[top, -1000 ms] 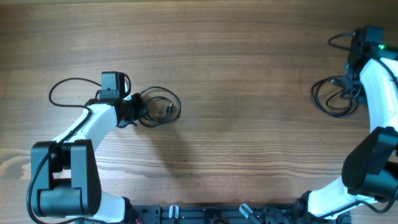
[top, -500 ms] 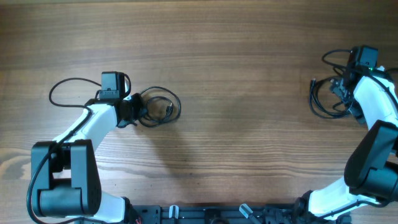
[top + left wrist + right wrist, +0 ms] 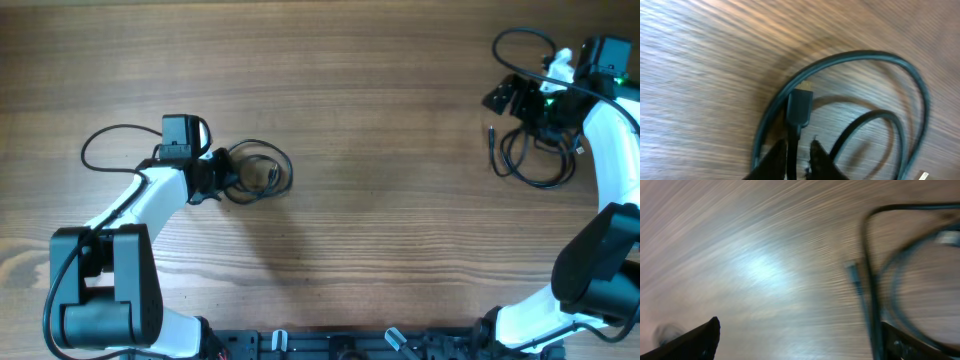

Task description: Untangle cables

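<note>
One black cable (image 3: 262, 172) lies coiled left of centre. My left gripper (image 3: 222, 175) sits at its left edge. In the left wrist view the cord below its gold-tipped plug (image 3: 800, 107) runs between my fingertips (image 3: 772, 162), against the left one, with a sliver of wood showing before the right one; the left gripper (image 3: 799, 150) is barely open. A second cable bundle (image 3: 540, 160) lies at the far right, its plug tip (image 3: 492, 135) pointing to the back. My right gripper (image 3: 512, 97) hovers above it, wide open and empty. The right gripper (image 3: 802, 345) has a cable (image 3: 870, 280) beside its right finger (image 3: 910, 345).
A thin black wire (image 3: 110, 135) loops out from the left wrist across the wood. Another wire loop (image 3: 520, 40) arcs at the top right by the right arm (image 3: 610, 150). Both arm bases stand along the front edge.
The right gripper opened wide and swung up and to the left off the right bundle, which shifted and stretched out its plug end. The left jaws eased apart slightly; the left arm stayed put.
</note>
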`<state>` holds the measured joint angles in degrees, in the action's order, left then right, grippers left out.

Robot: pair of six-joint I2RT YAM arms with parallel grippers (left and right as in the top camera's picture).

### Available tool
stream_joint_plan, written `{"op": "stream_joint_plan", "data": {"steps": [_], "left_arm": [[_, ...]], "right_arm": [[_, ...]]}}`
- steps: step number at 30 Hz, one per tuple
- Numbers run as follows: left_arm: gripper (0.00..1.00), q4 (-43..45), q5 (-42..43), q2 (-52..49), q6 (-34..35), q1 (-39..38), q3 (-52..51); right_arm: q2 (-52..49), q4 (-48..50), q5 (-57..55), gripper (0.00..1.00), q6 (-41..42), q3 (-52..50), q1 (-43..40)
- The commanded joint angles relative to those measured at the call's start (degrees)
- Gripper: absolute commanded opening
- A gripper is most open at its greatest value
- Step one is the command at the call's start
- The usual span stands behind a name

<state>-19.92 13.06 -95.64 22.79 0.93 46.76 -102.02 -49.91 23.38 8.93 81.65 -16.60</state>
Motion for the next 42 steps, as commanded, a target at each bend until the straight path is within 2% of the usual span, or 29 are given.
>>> {"op": "stream_joint_plan", "data": {"steps": [1, 4, 5, 6, 8, 10, 13, 14, 17, 19, 20, 22, 28, 32, 36, 42], "left_arm": [[0.31, 1.0, 10.3, -0.5, -4.2, 0.4, -0.3], [0.48, 1.3, 12.5, -0.5, -4.6, -0.2, -0.3], [0.58, 1.4, 12.5, -0.5, -4.6, -0.6, -0.3], [0.72, 1.6, 12.5, -0.5, -4.6, -1.2, -0.3], [0.9, 1.8, 12.4, -0.5, -4.6, -2.1, -0.3], [1.0, 2.3, 12.4, -0.5, -4.6, -2.1, -0.3], [1.0, 2.4, 13.0, 0.0, -4.3, -2.1, -0.3], [1.0, 2.3, 13.8, 0.5, -4.4, -2.1, -0.3], [1.0, 1.7, 13.7, 1.6, -4.4, -2.1, -0.3], [1.0, 1.7, 13.7, 1.6, -4.4, -2.1, -0.3], [1.0, 1.7, 13.7, 1.6, -4.4, -2.1, -0.3], [1.0, 1.7, 13.7, 1.6, -4.4, -2.1, -0.3], [1.0, 1.7, 13.7, 1.6, -4.4, -2.1, -0.3], [1.0, 1.7, 13.7, 1.6, -4.4, -2.1, -0.3], [1.0, 1.7, 13.7, 1.6, -4.4, -2.1, -0.3], [1.0, 1.7, 13.7, 1.6, -4.4, -2.1, -0.3]], "right_arm": [[0.2, -1.2, 10.1, 1.0, -7.4, 0.3, 3.8], [0.2, -1.1, 10.1, 1.0, -7.5, -0.1, 9.4], [0.2, -0.5, 10.0, 1.0, -7.4, -0.5, 11.3], [0.2, -0.1, 9.9, 1.0, -7.4, -0.9, 13.2], [0.2, 0.6, 9.9, 1.0, -7.4, -1.6, 17.2], [0.2, 1.1, 9.5, 1.0, -7.5, -1.9, 21.3], [0.2, 2.6, 2.9, 1.0, -7.0, -1.9, 27.6], [0.2, 2.7, -3.3, 1.0, -4.7, -1.9, 29.7], [0.2, 1.0, -26.9, 0.99, 7.0, -1.9, 32.8], [0.2, -4.0, -48.5, 1.0, 20.5, -1.9, 33.2], [0.2, -6.8, -56.4, 1.0, 24.5, -1.9, 32.7], [0.2, -11.2, -64.9, 1.0, 28.5, -1.9, 30.3], [0.2, -14.0, -64.3, 1.0, 27.1, -1.9, 14.0], [0.2, -8.0, -46.8, 1.0, 26.8, -1.9, 2.6], [0.2, 0.1, -35.3, 1.0, 22.6, -1.9, -5.4], [0.2, 4.6, -29.2, 1.0, 20.4, -1.9, -11.1]]}}
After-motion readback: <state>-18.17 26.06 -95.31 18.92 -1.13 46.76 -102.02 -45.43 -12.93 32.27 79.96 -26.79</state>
